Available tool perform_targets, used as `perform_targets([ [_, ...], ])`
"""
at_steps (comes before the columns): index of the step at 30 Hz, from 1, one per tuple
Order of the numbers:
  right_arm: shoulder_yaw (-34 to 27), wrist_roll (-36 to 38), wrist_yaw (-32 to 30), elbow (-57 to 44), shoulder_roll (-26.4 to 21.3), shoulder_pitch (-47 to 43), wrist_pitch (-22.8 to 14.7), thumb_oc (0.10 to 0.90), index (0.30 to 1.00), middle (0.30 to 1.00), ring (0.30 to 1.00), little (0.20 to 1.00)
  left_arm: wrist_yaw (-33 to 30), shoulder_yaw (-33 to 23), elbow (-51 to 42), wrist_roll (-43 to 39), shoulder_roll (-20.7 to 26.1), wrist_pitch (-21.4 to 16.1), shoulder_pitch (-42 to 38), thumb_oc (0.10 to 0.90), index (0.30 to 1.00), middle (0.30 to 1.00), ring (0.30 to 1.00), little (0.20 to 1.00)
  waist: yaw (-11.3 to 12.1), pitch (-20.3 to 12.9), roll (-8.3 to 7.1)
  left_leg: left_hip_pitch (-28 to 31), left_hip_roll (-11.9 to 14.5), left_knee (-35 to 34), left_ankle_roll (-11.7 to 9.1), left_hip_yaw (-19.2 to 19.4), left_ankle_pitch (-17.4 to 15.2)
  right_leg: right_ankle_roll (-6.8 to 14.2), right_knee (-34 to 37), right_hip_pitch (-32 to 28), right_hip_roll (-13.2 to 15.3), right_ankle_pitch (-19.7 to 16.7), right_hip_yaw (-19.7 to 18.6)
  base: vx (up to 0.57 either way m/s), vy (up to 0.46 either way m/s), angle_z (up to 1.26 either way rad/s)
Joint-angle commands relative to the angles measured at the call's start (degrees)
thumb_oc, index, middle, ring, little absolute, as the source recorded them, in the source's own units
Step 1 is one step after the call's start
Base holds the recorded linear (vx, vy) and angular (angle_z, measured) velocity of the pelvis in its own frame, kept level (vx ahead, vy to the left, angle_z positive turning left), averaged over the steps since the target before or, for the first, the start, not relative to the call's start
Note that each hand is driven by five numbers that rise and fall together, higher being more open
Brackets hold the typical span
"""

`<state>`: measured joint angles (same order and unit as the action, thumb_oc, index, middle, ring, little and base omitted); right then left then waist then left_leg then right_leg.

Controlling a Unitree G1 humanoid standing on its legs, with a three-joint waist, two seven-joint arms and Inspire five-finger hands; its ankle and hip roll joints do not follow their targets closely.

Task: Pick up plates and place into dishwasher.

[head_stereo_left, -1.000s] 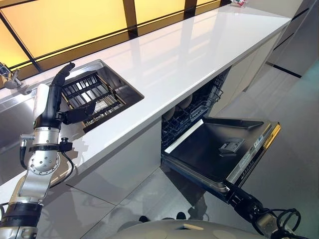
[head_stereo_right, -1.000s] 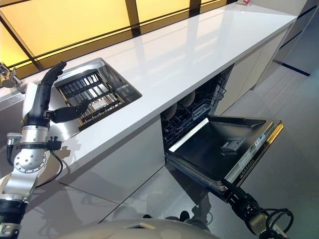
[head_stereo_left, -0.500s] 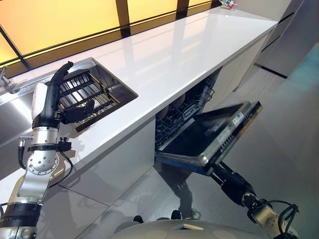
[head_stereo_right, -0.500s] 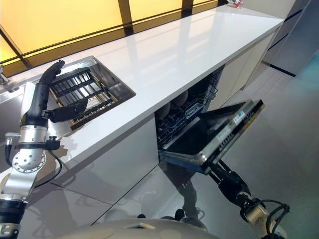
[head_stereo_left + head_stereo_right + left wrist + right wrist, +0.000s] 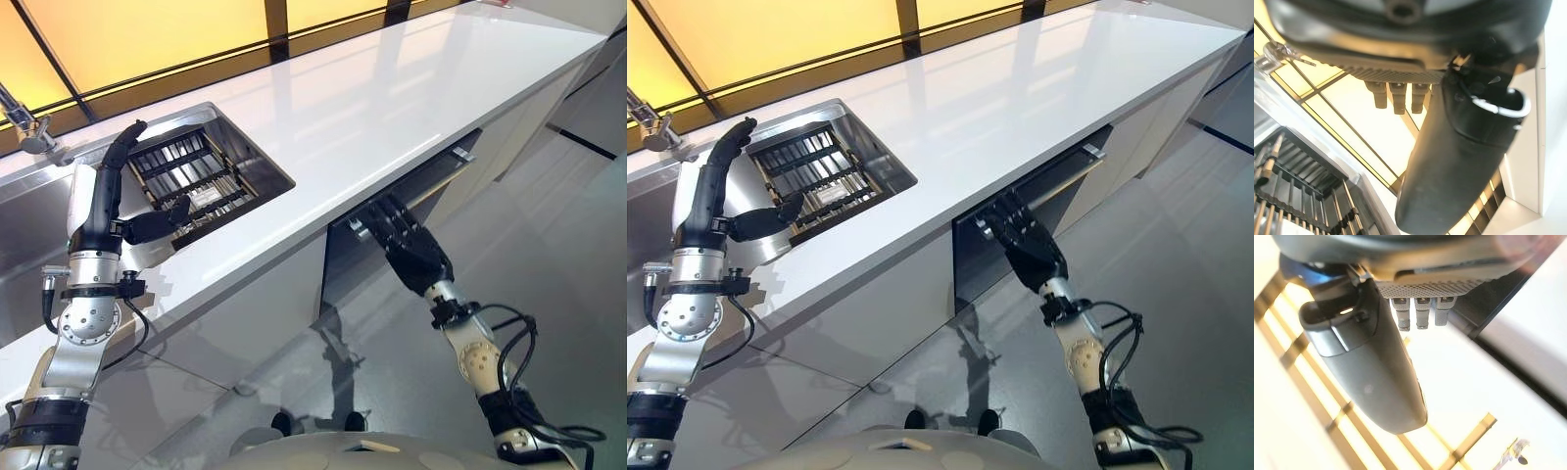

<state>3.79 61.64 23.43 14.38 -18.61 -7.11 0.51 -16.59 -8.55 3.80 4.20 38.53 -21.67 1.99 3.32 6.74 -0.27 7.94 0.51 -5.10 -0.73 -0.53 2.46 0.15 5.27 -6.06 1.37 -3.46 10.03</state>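
the dishwasher door (image 5: pixel 392 211) stands almost upright under the long white counter (image 5: pixel 372 108), with just a thin gap along its top edge where the handle (image 5: pixel 1073 176) juts out. the robot's right hand (image 5: pixel 407 245) lies flat against the dark front of that door, fingers straight and spread, pressing on it rather than gripping anything. in the right wrist view the thumb (image 5: pixel 1371 372) sticks out relaxed and the fingers (image 5: pixel 1420 311) run out straight past the palm, nothing between them.

over by the sink (image 5: pixel 250 162), the left hand (image 5: pixel 103 201) is raised upright above the near rim, fingers extended and pointing up toward the window (image 5: pixel 147 34), thumb (image 5: pixel 157 223) angled out toward the basin. it holds nothing. the left wrist view shows its fingers (image 5: pixel 1396 98) loose and straight, the thumb (image 5: pixel 1459 156) hanging free.

down in the sink sits a dark drying rack (image 5: pixel 813 181) with rows of slats; a pale flat piece (image 5: pixel 204 201) rests among the bars, though i cannot tell whether it is a plate. the tap (image 5: pixel 24 122) stands at the far left end of the basin. with the door this far up, the inside of the dishwasher is hidden from where i stand, so any plates in there are out of sight.
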Motion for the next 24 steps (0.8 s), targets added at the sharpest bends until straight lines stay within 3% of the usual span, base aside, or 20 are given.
perform_targets([
  [1, -1.7, 0.0, 1.9, -6.2, -0.1, -4.5, -5.4, 0.800, 0.900, 0.900, 0.900, 0.900, -3.6, -1.2, 0.9, 0.0, 1.7, -5.2, -7.4, 0.800, 0.900, 0.900, 0.900, 0.900, -1.0, -4.0, 0.66, 0.5, -3.2, 1.6, 2.2, 3.6, -6.5, 2.8, -5.3, -1.4, -1.3, 8.6, 0.9, 0.00, 0.000, 0.00],
  [7, -3.1, -2.5, -3.7, -4.8, -0.7, -3.4, -8.1, 0.800, 0.900, 0.900, 0.900, 0.900, -3.9, -1.4, 0.7, -0.1, 1.2, -5.1, -6.7, 0.800, 0.900, 0.900, 0.900, 0.900, -1.3, -4.0, 0.59, 0.6, -3.3, 1.4, 2.2, 3.9, -6.6, 2.7, -4.1, -1.4, -1.5, 8.0, 0.6, 0.00, 0.000, 0.00],
  [11, -5.0, -10.8, -12.4, -5.3, -0.8, -1.7, -13.5, 0.800, 0.900, 0.900, 0.900, 0.900, -5.1, -2.8, -0.3, 0.2, 0.1, -4.7, -4.7, 0.800, 0.900, 0.900, 0.900, 0.900, -2.1, -3.9, 0.77, 0.8, -3.1, 0.6, 2.0, 4.8, -6.3, 2.9, -2.5, -1.4, -1.9, 6.9, -0.1, 0.01, 0.022, -0.06],
  [16, -6.8, -26.9, -23.1, -9.5, -0.2, 1.9, -19.6, 0.800, 0.900, 0.900, 0.900, 0.900, -7.0, -5.5, -1.2, -0.2, -2.3, -4.9, -1.2, 0.800, 0.900, 0.900, 0.900, 0.900, -4.1, -3.7, 0.87, 0.5, -2.8, 0.4, 2.1, 6.5, -6.3, 3.0, -3.3, -0.1, -2.3, 6.8, -1.9, 0.00, 0.028, -0.13],
  [20, -8.2, -30.6, -25.0, -10.1, 0.3, 4.4, -17.9, 0.800, 0.900, 0.900, 0.900, 0.900, -5.9, -6.9, -1.2, -4.8, -4.4, -6.2, 0.4, 0.800, 0.900, 0.900, 0.900, 0.900, -5.8, -3.3, 0.72, 0.6, -3.1, 0.3, 2.5, 7.2, -6.5, 3.1, -2.4, 0.3, -2.8, 6.0, -4.5, 0.00, 0.041, -0.26],
  [24, -9.8, -28.2, -22.5, -7.5, 3.4, 8.3, -14.3, 0.800, 0.900, 0.900, 0.900, 0.900, 0.5, -8.3, -1.9, -18.9, -10.0, -8.1, 1.2, 0.800, 0.900, 0.900, 0.900, 0.900, -7.6, -3.0, 0.63, 0.6, -2.8, 0.2, 2.7, 8.0, -6.7, 3.4, -3.2, 1.2, -3.0, 5.9, -6.6, 0.01, 0.034, -0.17],
])
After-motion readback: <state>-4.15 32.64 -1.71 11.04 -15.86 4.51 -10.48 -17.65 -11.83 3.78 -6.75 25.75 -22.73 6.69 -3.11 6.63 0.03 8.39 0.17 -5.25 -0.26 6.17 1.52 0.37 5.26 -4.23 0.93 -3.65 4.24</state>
